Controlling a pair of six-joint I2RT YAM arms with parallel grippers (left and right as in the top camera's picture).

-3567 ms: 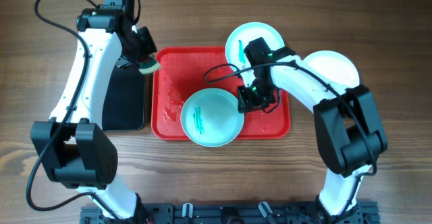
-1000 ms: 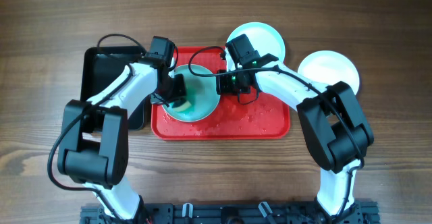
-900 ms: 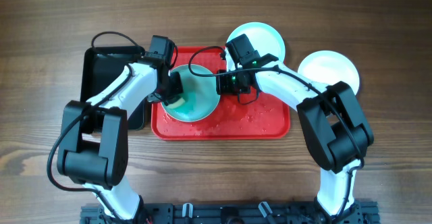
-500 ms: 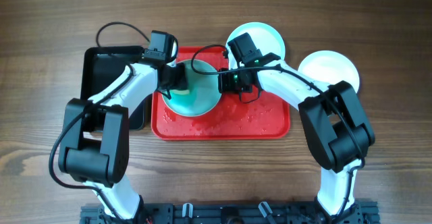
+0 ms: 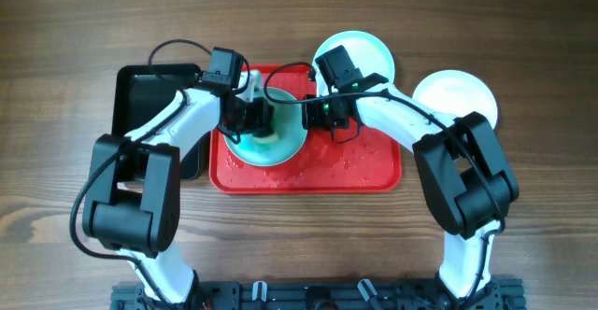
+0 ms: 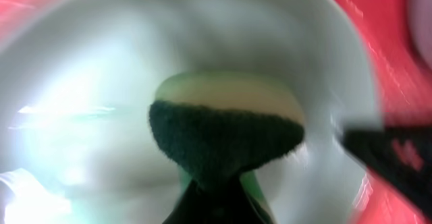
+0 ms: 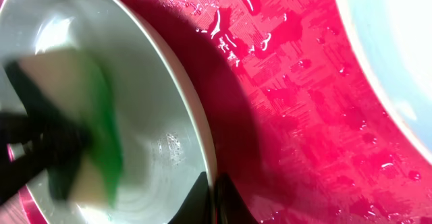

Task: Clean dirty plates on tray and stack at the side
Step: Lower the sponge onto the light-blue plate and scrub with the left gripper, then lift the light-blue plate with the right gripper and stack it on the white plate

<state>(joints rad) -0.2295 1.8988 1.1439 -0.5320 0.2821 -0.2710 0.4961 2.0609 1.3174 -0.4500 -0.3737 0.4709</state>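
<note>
A pale aqua plate (image 5: 285, 137) is held tilted over the red tray (image 5: 374, 172). My right gripper (image 5: 313, 114) is shut on its right rim, and the right wrist view shows the two fingers pinching the rim (image 7: 210, 197) of this plate (image 7: 162, 102). My left gripper (image 5: 250, 119) is shut on a sponge (image 6: 226, 126), yellow with a dark green pad, and presses it into the plate's (image 6: 88, 116) bowl. A second aqua plate (image 5: 366, 53) lies at the tray's far right corner. A white plate (image 5: 460, 95) rests on the table to the right.
A black tray (image 5: 140, 100) lies left of the red tray, under my left arm. The red tray's floor (image 7: 304, 116) is wet with droplets. Both arms cross over the tray's back half. Bare wooden table surrounds the trays.
The left gripper has swept the sponge from the plate's lower left up along its left side and then right, towards the middle. The right gripper keeps its hold on the rim.
</note>
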